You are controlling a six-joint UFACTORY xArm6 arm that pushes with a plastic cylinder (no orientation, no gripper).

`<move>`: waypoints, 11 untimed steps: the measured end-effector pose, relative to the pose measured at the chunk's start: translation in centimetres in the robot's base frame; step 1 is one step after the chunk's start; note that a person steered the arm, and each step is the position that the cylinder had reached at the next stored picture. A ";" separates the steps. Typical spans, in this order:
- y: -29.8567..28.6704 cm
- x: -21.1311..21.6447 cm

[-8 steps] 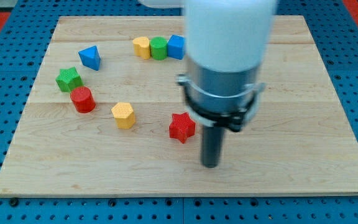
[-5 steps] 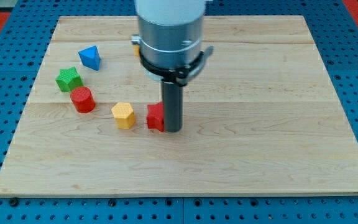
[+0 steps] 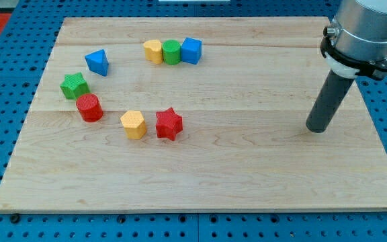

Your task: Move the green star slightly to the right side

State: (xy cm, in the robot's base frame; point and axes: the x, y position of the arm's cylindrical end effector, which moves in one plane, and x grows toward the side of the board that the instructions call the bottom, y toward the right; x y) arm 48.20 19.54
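Green star [image 3: 74, 85] sits at the left of the frame, on the wooden board [image 3: 247, 175], with the red cylinder [image 3: 89, 107] touching or nearly touching it just below and to its right, and the blue triangle [image 3: 97, 62] near it toward the upper right. I carry no jaws, only a straight dark rod, so nothing is spread or pinched. My tip [image 3: 316, 129] rests on the board at the right of the frame, well apart from the star, with almost the whole width of the board between us. No block touches my tip. Between the star and me, in the lower middle, lie the yellow hexagon [image 3: 133, 124] and the red star [image 3: 168, 124], just beside each other. At the upper middle of the frame a row of three touches side by side: yellow block [image 3: 153, 51], green cylinder [image 3: 171, 52], blue cube [image 3: 191, 50].
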 end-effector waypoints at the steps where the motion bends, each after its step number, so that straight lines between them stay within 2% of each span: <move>1: 0.0 -0.1; 4: -0.3 0.4; 5: 0.2 8.9; 6: -7.5 13.7; 7: -14.2 12.6; 8: -24.6 7.4; 10: -29.2 8.5; 11: -33.3 8.3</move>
State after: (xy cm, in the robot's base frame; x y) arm 56.48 -13.75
